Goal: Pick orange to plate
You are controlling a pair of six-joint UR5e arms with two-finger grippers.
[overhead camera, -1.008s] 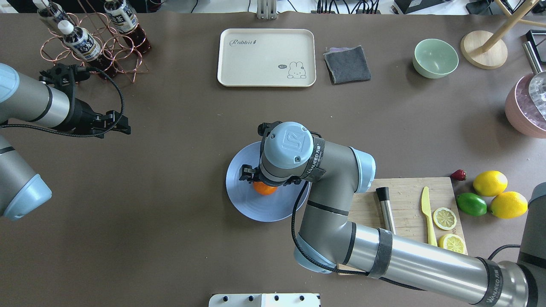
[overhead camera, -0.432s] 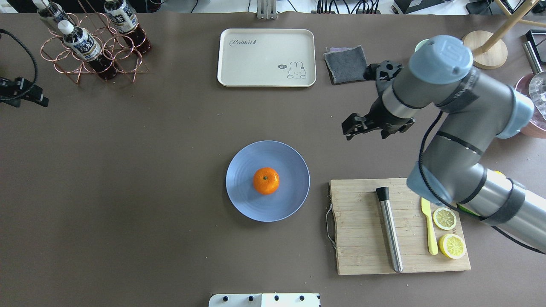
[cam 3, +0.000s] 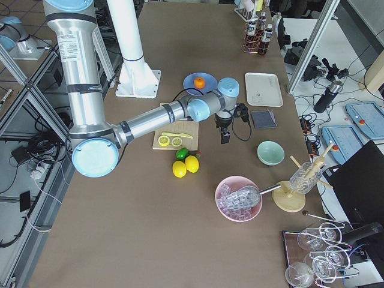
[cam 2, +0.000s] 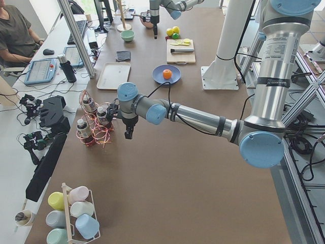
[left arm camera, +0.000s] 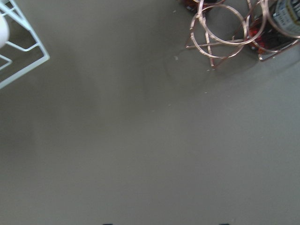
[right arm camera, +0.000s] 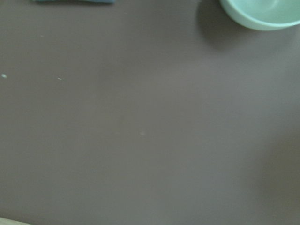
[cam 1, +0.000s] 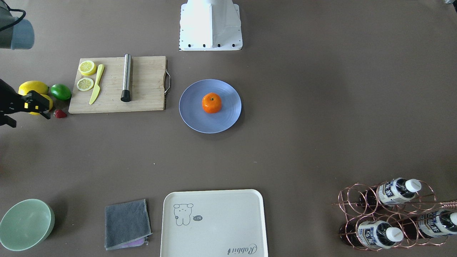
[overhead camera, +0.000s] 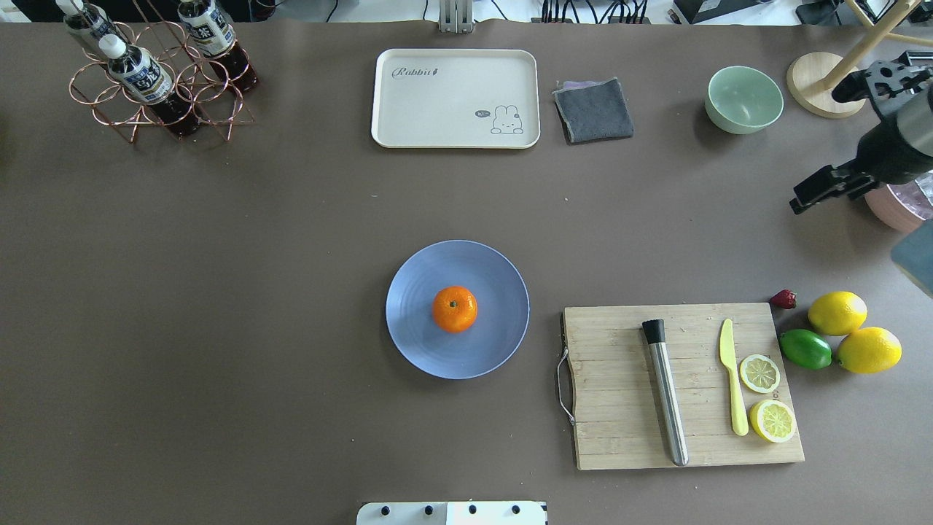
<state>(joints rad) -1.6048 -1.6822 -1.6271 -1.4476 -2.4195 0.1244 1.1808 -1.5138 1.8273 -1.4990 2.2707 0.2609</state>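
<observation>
Bright-orange small round fruit (overhead camera: 455, 308): sitting mid periwinkle-blue round plate (overhead camera: 415, 343), frame centre. Placing looking finished. Black right gripper (overhead camera: 805, 195), right edge: carrying nothing, open; left gripper (cam 2: 128, 135) likewise open. Needing only parking next.

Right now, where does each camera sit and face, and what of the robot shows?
Front-facing: across the table, facing the robot's base, steeply down; right gripper at left edge.
Overhead: behind the robot, looking forward and down; right arm at right edge.
Exterior left: table's end by the bottle rack; left arm near.
Exterior right: opposite end; right arm near.
Left wrist: down at table beside the rack.
Right wrist: down at table beside the green bowl.
Shared: front-facing and overhead both show the orange on the plate.
</observation>
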